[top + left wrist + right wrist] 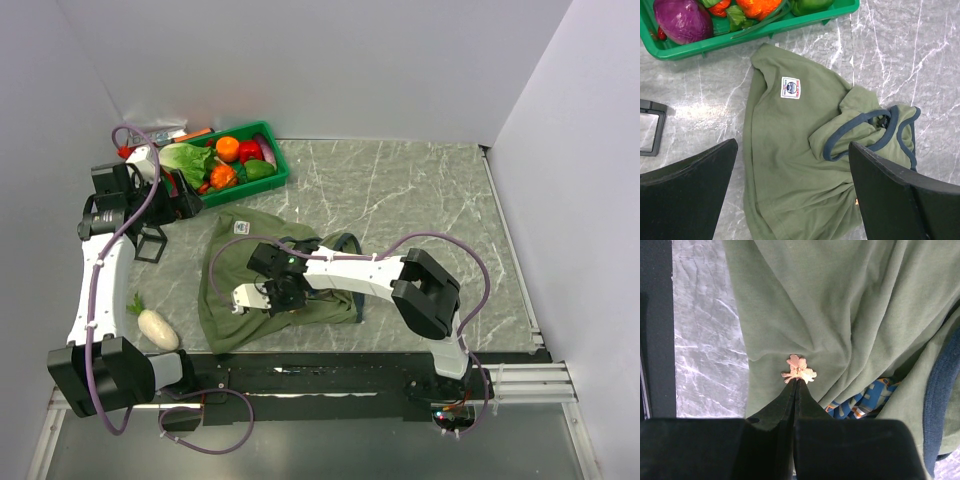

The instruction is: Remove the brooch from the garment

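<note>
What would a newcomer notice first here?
The green tray of bright vegetables at the table's far left, then the olive garment crumpled mid-table under the right arm. In the right wrist view, the right gripper is closed at the lower edge of the pinkish brooch, fabric puckering around it.

No legible text; white label [790, 87] on garment [785, 170], print too small.

The garment [225, 275], an olive-green tank top with navy trim, lies crumpled in folds on the counter [400, 190], its small white label [790, 87] facing up. A strip of its orange-and-blue graphic [865, 401] peeks from a fold. The brooch [799, 370], a tiny pinkish flower-like pin, sits near the cloth's edge. The fabric puckers towards it, right at the pressed-together jaws of the right gripper [796, 384].
</note>
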`<action>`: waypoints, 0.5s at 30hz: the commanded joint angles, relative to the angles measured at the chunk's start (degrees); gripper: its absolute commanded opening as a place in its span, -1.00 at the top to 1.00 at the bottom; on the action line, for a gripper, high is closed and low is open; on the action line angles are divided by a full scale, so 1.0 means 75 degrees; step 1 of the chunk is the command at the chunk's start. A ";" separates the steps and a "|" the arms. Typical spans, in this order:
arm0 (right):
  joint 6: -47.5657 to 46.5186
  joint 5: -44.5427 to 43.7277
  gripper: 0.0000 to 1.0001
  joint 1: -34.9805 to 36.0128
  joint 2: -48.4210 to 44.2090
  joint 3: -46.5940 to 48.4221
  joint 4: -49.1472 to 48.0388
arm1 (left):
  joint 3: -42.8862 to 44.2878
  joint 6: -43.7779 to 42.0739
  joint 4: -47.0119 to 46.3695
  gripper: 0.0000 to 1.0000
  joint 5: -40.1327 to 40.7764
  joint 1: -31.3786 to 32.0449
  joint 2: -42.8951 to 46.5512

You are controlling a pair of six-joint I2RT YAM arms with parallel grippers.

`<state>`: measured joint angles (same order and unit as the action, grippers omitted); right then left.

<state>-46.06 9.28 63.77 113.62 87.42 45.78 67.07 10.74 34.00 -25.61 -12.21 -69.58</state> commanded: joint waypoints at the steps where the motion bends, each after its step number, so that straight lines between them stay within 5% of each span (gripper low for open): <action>1: 0.0060 0.0169 1.00 0.0005 -0.0009 0.0016 -0.0127 | -0.0060 0.0161 -0.0267 -0.99 -0.0148 -0.0036 0.0043; 15: 0.0165 0.0005 1.00 0.0017 0.0202 0.0169 -0.0116 | -0.0095 0.0197 -0.0291 -0.99 -0.0090 -0.0036 -0.0027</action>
<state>-45.43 9.65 63.77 114.67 87.39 45.60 66.72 11.49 33.67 -25.61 -12.21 -69.63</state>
